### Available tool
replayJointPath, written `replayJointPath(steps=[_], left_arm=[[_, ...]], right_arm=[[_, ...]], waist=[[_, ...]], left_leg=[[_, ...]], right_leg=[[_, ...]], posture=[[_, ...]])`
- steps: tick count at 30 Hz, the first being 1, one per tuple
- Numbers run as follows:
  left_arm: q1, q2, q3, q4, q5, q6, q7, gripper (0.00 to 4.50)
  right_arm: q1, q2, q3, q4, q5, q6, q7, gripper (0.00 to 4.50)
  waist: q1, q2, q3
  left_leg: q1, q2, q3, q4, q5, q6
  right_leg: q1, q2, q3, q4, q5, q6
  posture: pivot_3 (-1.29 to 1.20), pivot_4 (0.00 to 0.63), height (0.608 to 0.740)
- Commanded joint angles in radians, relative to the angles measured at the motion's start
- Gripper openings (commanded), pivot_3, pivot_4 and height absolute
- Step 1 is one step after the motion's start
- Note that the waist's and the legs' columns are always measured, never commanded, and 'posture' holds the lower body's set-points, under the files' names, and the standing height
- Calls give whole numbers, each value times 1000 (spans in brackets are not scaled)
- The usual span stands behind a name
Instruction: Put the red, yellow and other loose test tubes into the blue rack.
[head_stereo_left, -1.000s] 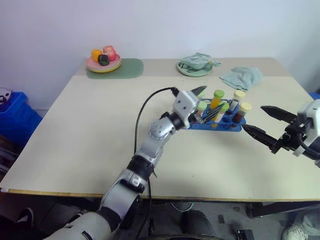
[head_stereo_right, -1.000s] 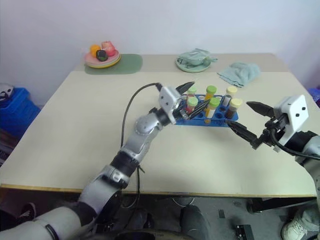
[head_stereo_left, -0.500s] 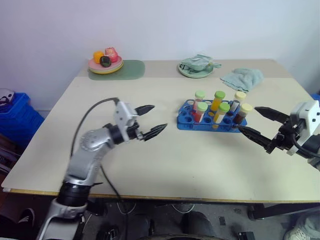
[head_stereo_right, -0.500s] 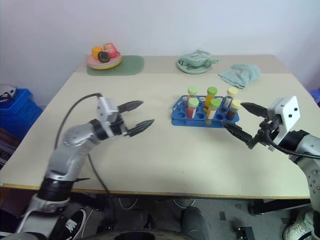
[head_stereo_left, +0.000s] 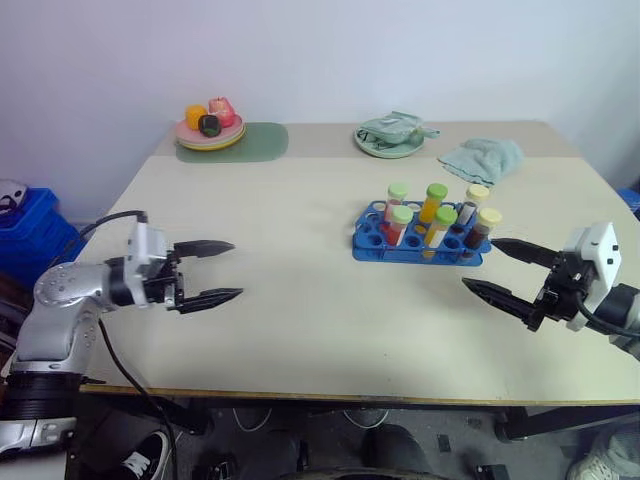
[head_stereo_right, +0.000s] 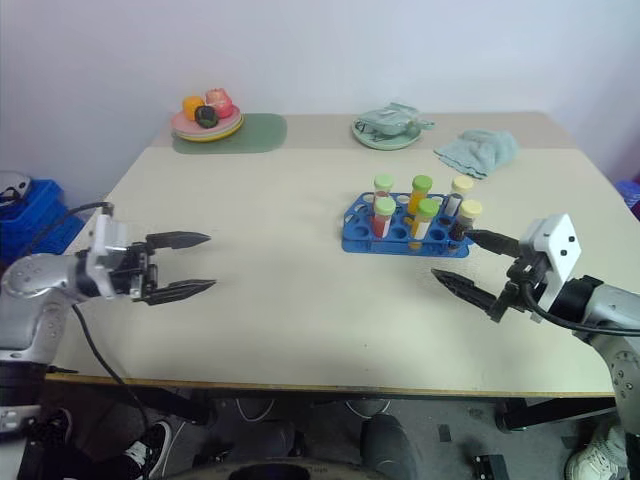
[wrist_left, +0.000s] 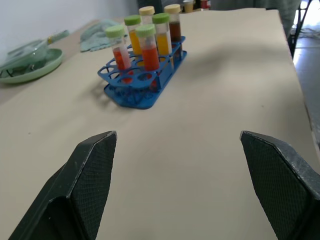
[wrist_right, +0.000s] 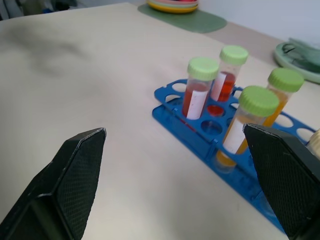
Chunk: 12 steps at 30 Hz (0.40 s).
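Observation:
The blue rack (head_stereo_left: 372, 245) stands right of the table's middle. Several test tubes stand upright in it: red ones with green caps (wrist_left: 148, 49), yellow-orange ones (wrist_right: 236, 131) and a dark one with a yellow cap (head_stereo_left: 484, 228). Every tube I see is in the rack. My left gripper (head_stereo_left: 237, 268) hovers open and empty near the table's left edge, far from the rack, pointing toward it. To the right of the rack and just in front of it, my right gripper (head_stereo_left: 478, 263) is open and empty, its fingertips aimed at the rack.
A plate of fruit (head_stereo_left: 209, 128) on a green mat (head_stereo_left: 250, 143) sits at the back left. A green dish (head_stereo_left: 390, 138) and a teal cloth (head_stereo_left: 482, 158) lie at the back right. A blue bin (head_stereo_left: 30, 235) stands on the floor beyond the left edge.
My left arm has swung from the rack far out to the left, its jaws still open and empty. My right gripper has sunk slightly.

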Motion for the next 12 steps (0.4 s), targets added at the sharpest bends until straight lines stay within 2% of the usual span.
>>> replayJointPath(steps=[1, 5, 12], left_arm=[[-39, 31, 58, 99, -5, -73, -64, 4034], [-34, 36, 93, 138, -2, -124, -67, 4034], [63, 31, 120, 38, -22, -104, -35, 4034]], right_arm=[[-5, -12, -20, 0, -3, -24, 12, 4500], [-13, -3, -12, 17, -16, -38, 8, 4500], [-61, -20, 20, 64, -23, -43, 32, 4500]], waist=[[-1, -2, -2], [-1, -5, -4], [-2, -5, -5]], left_leg=[[0, 0, 0, 0, 0, 0], [0, 0, 0, 0, 0, 0], [0, 1, 0, 0, 0, 0]], right_leg=[[0, 0, 0, 0, 0, 0], [0, 0, 0, 0, 0, 0], [0, 0, 0, 0, 0, 0]], posture=[[0, 0, 740], [0, 0, 740], [0, 0, 740]])
